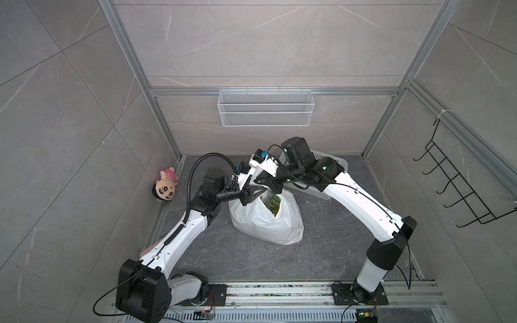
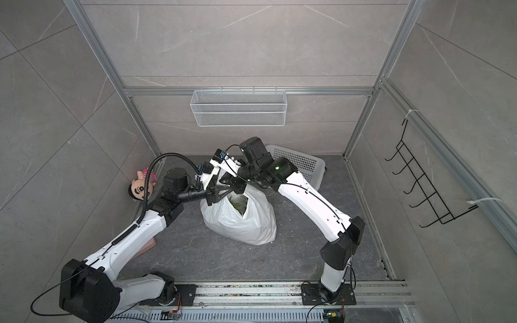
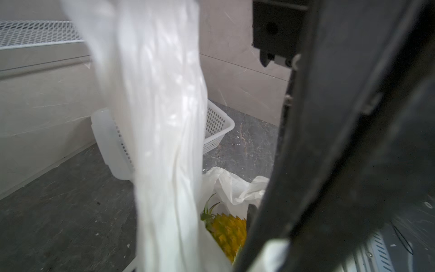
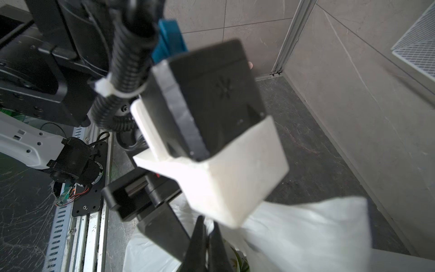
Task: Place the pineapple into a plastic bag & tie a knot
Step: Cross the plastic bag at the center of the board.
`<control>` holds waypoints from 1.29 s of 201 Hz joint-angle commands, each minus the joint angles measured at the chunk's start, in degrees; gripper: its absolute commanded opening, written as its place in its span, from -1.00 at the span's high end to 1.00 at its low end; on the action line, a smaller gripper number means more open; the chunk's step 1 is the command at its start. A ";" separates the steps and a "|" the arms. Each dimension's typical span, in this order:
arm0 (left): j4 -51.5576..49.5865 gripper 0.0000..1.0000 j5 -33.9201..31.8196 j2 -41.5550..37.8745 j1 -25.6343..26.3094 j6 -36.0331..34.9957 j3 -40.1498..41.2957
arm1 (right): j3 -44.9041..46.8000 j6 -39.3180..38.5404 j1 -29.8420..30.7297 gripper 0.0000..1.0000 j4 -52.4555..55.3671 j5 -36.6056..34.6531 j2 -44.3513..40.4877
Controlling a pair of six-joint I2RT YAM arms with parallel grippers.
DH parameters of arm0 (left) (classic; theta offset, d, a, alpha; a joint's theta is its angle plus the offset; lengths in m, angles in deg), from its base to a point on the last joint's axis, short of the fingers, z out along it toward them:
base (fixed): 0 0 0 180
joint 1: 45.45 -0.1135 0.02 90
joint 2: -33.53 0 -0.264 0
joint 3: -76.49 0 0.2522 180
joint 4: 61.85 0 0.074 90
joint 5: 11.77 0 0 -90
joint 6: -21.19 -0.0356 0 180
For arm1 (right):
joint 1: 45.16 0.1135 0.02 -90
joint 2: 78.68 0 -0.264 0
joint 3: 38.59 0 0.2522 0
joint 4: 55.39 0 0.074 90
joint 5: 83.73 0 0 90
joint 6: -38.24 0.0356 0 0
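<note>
White plastic bag sitting mid-worktop, pineapple lying inside, leaves showing through open mouth. Handle strip hanging just beside left fingers; cannot tell whether they are gripping it or released. Right fingers clenching tight just above bag's far top; whether they are pinching film is unclear.

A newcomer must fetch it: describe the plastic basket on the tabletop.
Find the dark tabletop, then its far edge by the back wall. There, behind the white plastic bag, sits the plastic basket. Unlike the wire mesh basket hung above, it is rigid white plastic with rows of small holes.
</note>
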 commanded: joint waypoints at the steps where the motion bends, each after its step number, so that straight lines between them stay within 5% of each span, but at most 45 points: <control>1: 5.45 -0.05 5.85 -1.05 -0.04 1.32 -0.14 | -0.73 1.43 0.44 1.00 -1.20 0.52 -0.07; 18: 6.83 -0.26 5.87 -0.60 -0.04 3.36 -0.50 | -0.75 1.72 0.44 1.00 -1.23 1.05 0.34; 168: 17.24 -0.38 3.37 1.67 -0.04 11.34 1.04 | 0.24 3.95 0.44 1.00 -2.99 2.42 0.39; 184: 15.92 -0.26 2.47 2.12 -0.04 10.78 0.93 | 0.22 3.89 0.44 1.00 -3.05 2.41 0.38; 226: 12.11 0.53 1.62 1.03 -0.03 7.47 1.49 | 0.33 3.71 0.48 1.00 -2.91 1.09 0.17; 259: 11.58 0.79 1.41 -0.03 -0.05 6.57 1.91 | 0.38 3.48 0.43 1.00 -2.71 0.96 0.16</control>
